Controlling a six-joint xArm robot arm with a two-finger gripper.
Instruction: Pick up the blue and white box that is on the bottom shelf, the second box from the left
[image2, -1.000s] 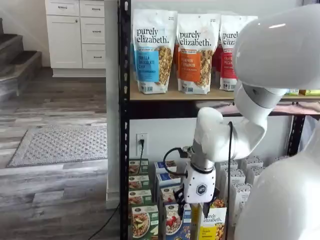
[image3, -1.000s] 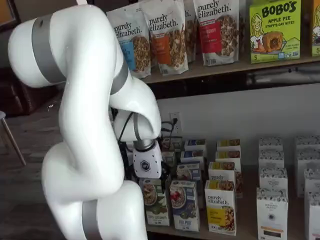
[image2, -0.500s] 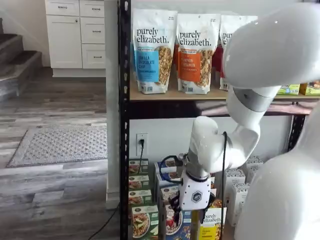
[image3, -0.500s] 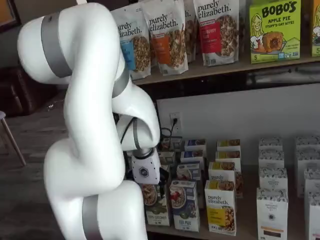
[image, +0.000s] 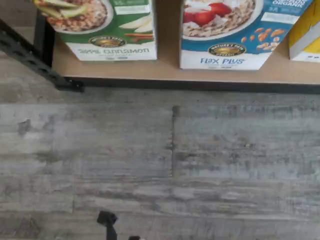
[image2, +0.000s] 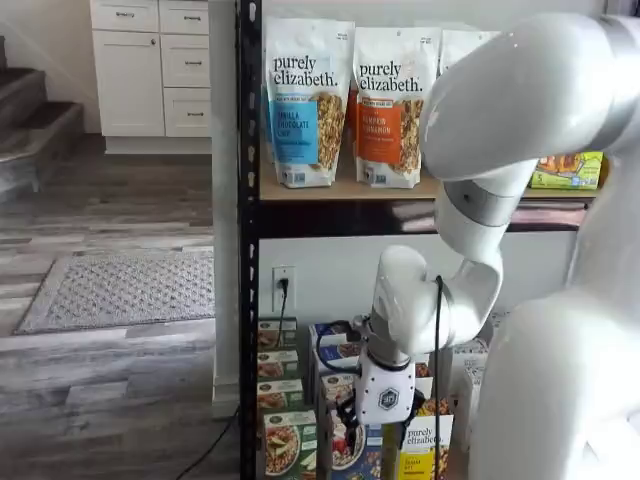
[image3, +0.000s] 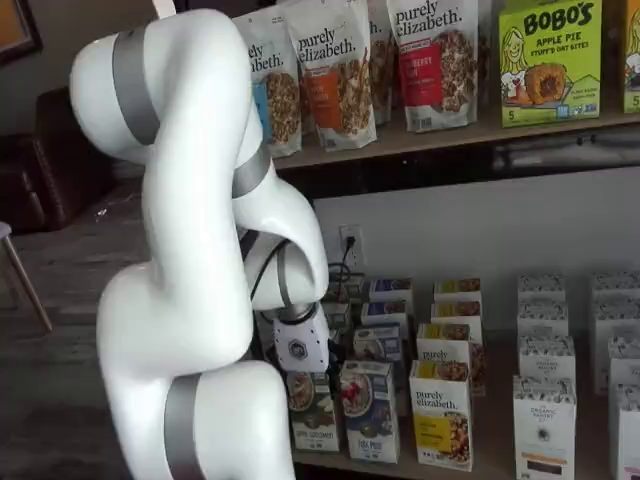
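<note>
The blue and white box (image: 225, 35) stands upright on the bottom shelf (image: 165, 72), its front showing a bowl of cereal with red berries. It shows in both shelf views (image2: 348, 447) (image3: 368, 410), between a green-topped box (image3: 312, 410) and a yellow-topped box (image3: 440, 415). My gripper (image2: 386, 432) hangs low in front of the shelf, its white body just above and in front of the blue and white box. In a shelf view the gripper (image3: 304, 382) overlaps the green-topped box. The fingers do not show plainly, and nothing is seen held.
Rows of the same boxes stand behind the front row. White boxes (image3: 545, 420) fill the shelf's right side. A black steel post (image2: 248, 300) marks the rack's left edge. Granola bags (image2: 305, 100) stand on the tan board above. Grey wood floor (image: 160, 165) lies in front.
The arm has lowered, and the gripper has dropped and shifted a little left, closer to the front row of boxes on the bottom shelf. The boxes have not moved.
</note>
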